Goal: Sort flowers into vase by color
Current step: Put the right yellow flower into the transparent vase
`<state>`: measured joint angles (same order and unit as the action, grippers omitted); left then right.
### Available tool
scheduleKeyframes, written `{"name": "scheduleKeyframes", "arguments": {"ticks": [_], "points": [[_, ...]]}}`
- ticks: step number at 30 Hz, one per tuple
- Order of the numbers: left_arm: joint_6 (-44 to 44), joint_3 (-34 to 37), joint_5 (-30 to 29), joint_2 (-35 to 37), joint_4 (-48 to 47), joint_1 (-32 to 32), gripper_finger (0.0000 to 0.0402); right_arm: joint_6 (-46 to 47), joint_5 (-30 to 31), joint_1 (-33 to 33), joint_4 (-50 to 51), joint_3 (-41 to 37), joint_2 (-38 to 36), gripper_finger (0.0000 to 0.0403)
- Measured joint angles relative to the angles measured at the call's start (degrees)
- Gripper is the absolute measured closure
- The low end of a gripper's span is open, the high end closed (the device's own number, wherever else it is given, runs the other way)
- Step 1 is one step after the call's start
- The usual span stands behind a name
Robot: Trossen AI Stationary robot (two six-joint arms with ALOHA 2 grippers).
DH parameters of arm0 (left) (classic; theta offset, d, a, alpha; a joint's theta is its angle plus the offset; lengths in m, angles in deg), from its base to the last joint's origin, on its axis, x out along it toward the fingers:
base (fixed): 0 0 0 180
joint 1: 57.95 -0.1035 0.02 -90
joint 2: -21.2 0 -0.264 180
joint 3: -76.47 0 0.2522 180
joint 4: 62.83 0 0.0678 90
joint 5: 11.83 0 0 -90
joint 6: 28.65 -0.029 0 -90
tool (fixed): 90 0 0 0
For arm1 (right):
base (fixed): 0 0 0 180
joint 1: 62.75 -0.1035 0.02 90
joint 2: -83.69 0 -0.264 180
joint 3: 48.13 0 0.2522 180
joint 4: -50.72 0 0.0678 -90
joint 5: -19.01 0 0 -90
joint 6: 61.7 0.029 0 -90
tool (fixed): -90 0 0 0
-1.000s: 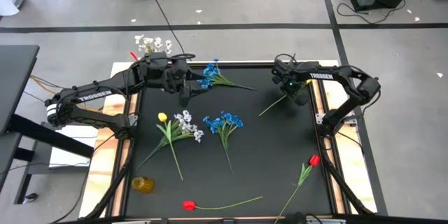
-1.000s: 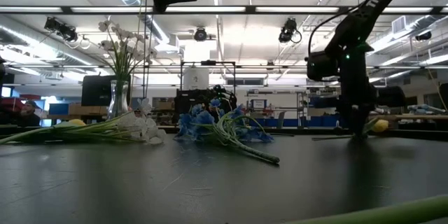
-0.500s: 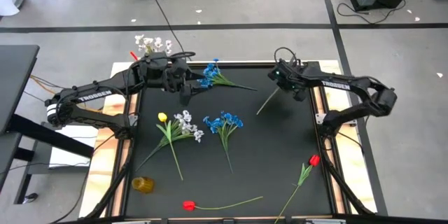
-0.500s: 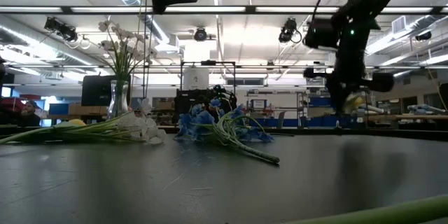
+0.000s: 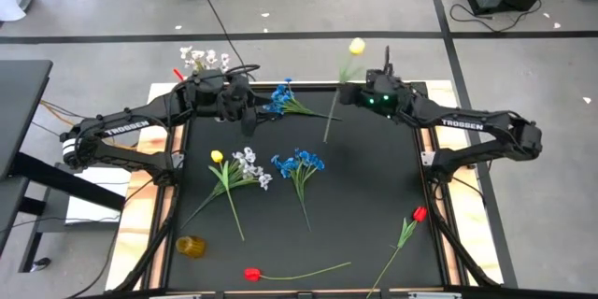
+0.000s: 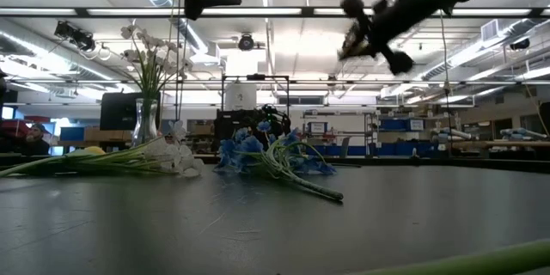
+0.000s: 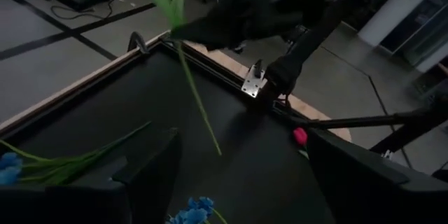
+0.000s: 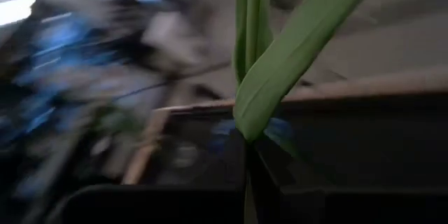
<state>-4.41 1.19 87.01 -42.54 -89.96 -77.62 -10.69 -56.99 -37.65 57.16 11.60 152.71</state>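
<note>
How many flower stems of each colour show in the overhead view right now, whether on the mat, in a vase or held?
Yellow tulips: 2, one lifted by the right gripper, one on the mat
Red tulips: 2
Blue blossom clusters: 2
White blossom clusters: 2, one on the mat, one beyond the table's far-left corner
Total: 8

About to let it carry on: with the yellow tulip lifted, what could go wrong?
The right end effector pinches the yellow tulip mid-stalk, so it could swivel or slip. Its dangling stalk end hangs close to the blue flowers and the open left end effector, so a sweep left might snag them.
</note>
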Motion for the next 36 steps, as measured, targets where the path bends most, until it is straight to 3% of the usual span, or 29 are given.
{"name": "scheduleKeyframes", "arguments": {"ticks": [5,12,18,23,31,36], "points": [[0.7,0.0,0.2,0.0,2.2,0.0,0.0093,-11.7,-11.3,-2.0,-14.9,0.4,0.4,0.0390],[-3.7,0.0,1.4,-0.4,11.1,1.0,0.0093,-27.5,-22.3,-6.8,-8.5,12.2,5.1,0.0390],[-4.1,0.0,-0.1,-0.4,14.1,0.9,0.0093,-37.4,-23.5,-10.5,3.3,27.5,12.3,0.0390],[-8.4,0.0,0.4,-1.0,16.7,2.3,0.0093,-39.6,-27.4,-11.2,6.0,36.3,18.0,0.0390],[-9.0,0.0,0.4,-1.1,22.4,2.6,0.0094,-43.6,-28.7,-11.8,7.8,40.1,21.7,0.0390],[-10.8,0.0,0.4,-1.1,23.4,2.5,0.0117,-43.8,-28.9,-12.1,7.8,40.0,22.1,0.0390]]}}
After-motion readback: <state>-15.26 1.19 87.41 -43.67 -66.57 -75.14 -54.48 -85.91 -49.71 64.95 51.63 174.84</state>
